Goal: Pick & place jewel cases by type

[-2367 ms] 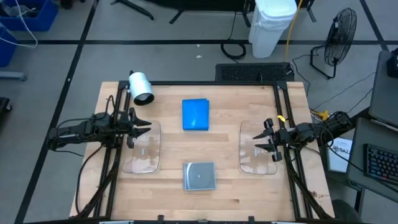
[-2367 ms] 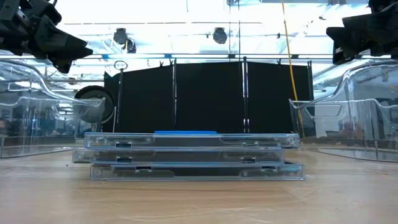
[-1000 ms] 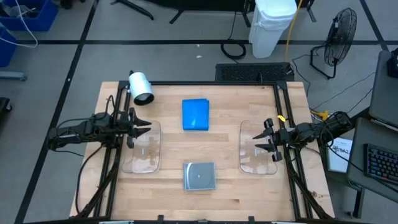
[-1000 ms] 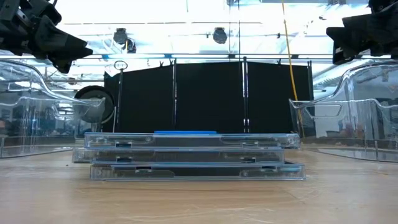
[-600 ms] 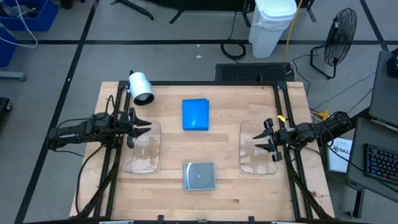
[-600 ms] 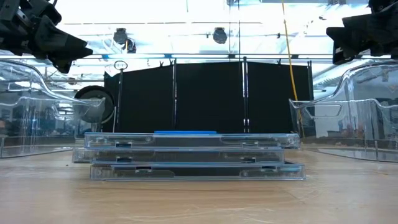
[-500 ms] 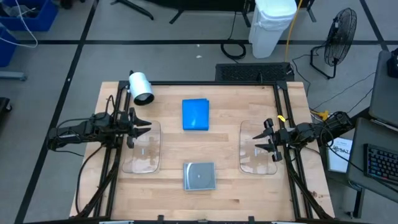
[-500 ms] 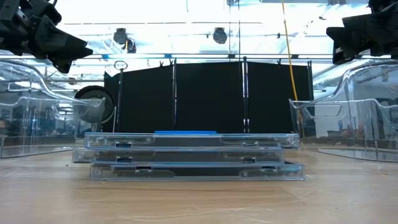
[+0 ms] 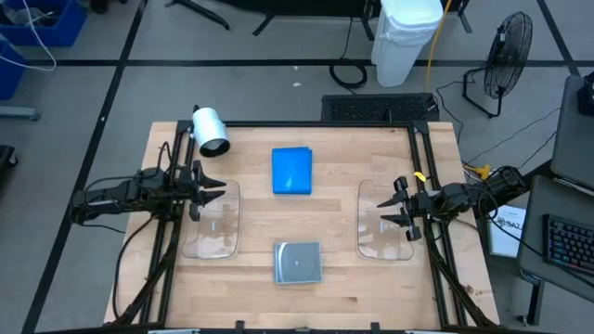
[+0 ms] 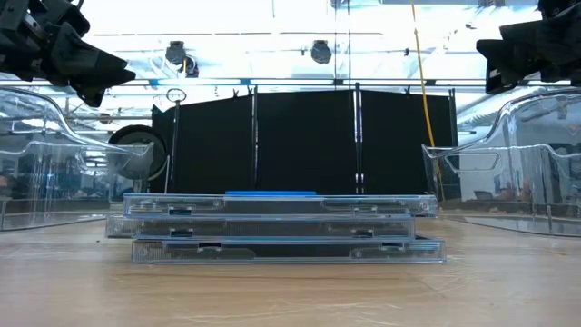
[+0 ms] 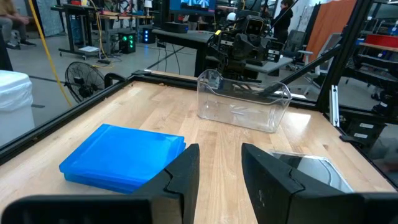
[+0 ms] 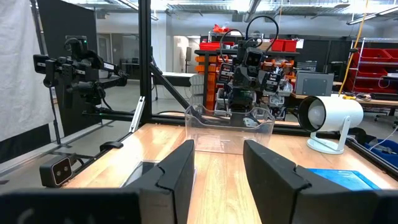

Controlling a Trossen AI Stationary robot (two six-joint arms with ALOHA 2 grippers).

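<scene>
Sorting: not begun, by my judgement. Blue jewel cases [image 9: 292, 171], one stack, lie mid-worktop toward the far edge. Grey jewel cases [image 9: 298, 263], one stack, lie near the front edge. Both clear trays, left tray [image 9: 212, 219] and right tray [image 9: 385, 221], hold no cases that I can see.

My left tool [image 9: 202, 188] hangs over the left tray, fingers parted by a narrow gap, holding nothing. My right tool [image 9: 399, 209] hangs over the right tray, likewise parted, touching nothing.
</scene>
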